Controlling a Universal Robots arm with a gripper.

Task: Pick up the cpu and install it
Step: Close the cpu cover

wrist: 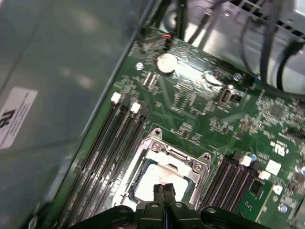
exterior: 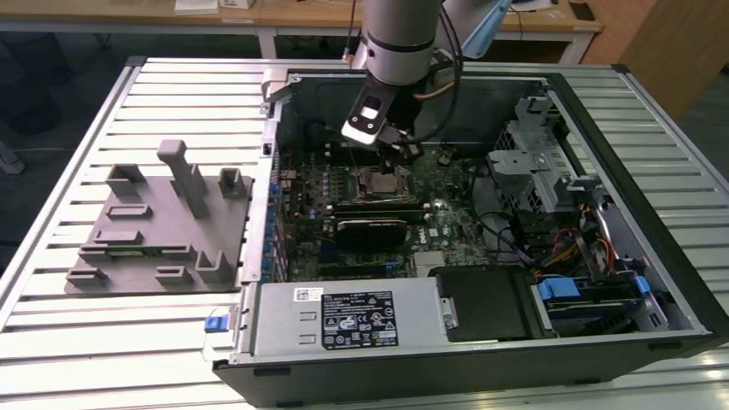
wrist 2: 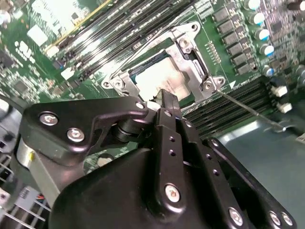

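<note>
The hand (wrist: 164, 187), clenched on nothing, is hanging with its fingertips directly over the cpu (wrist: 150, 176), which is lying flat beneath it inside the socket frame (wrist: 178, 153), a posture that suits seating the chip rather than carrying it.

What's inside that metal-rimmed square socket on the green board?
The cpu, silvery top up, lies inside the socket frame. The shut gripper covers one edge; anything beneath the cpu is hidden.

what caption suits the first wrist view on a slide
Shut gripper above the cpu lying in its socket frame
</note>
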